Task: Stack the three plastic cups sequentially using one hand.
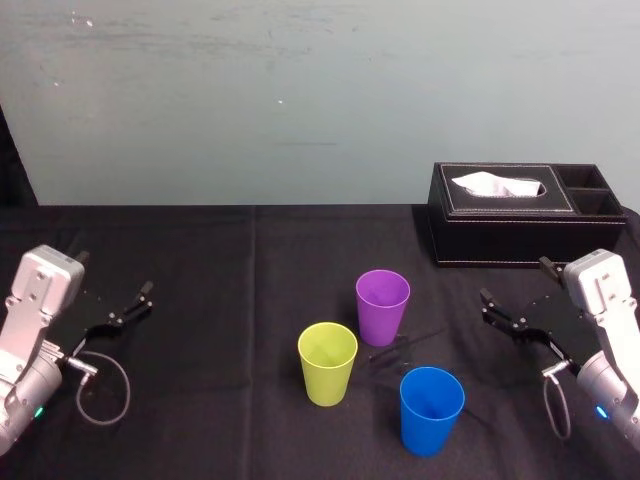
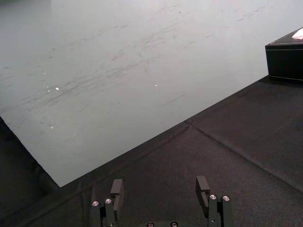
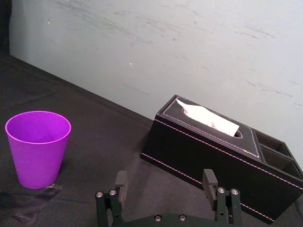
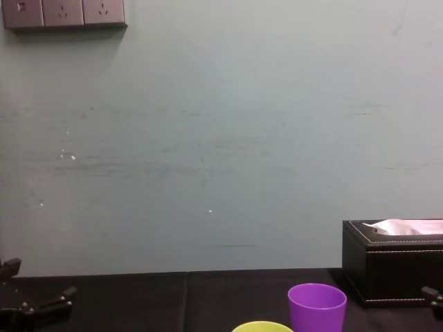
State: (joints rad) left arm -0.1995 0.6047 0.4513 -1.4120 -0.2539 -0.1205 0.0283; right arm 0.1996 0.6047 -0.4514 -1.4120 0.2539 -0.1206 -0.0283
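Note:
Three plastic cups stand upright and apart on the black tablecloth: a purple cup (image 1: 382, 305) farthest back, a yellow-green cup (image 1: 327, 362) to its front left and a blue cup (image 1: 432, 410) nearest the front. My right gripper (image 1: 515, 282) hovers open to the right of the cups, with nothing between its fingers. In the right wrist view its fingers (image 3: 121, 179) stand wide apart, and the purple cup (image 3: 38, 146) sits ahead and off to one side. My left gripper (image 1: 115, 275) rests open at the far left; its fingertips (image 2: 117, 187) frame bare cloth.
A black tissue box (image 1: 520, 215) with a white tissue stands at the back right, behind the right gripper. A pale wall (image 1: 300, 90) closes off the table's far edge. Open cloth lies between the left gripper and the cups.

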